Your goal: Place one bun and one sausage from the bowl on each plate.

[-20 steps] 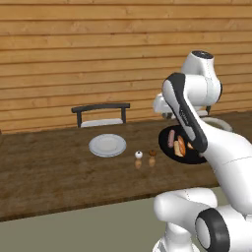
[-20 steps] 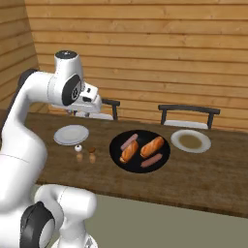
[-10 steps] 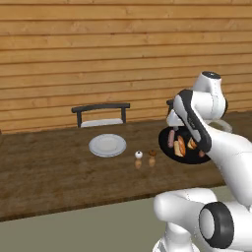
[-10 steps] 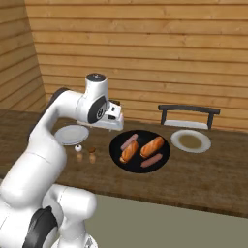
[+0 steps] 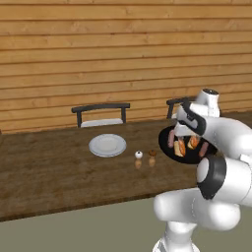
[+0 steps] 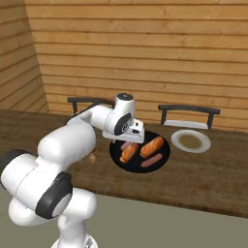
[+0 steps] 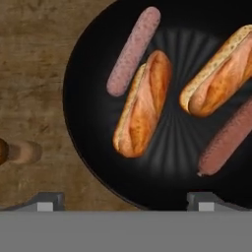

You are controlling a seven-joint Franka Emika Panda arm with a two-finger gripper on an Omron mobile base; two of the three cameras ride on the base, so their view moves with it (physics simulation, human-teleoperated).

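— So, where is the bun (image 7: 142,105) sitting?
— Mid-frame in the bowl (image 7: 88,162), touching a sausage (image 7: 134,50). Fingers (image 7: 45,201) are standing apart; descending off-centre risks nudging both.

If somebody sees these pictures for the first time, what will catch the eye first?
The black bowl at the table's middle, holding two golden buns and two pink sausages. The white arm's hand hovers right above it, open. A pale plate lies bare to the left.
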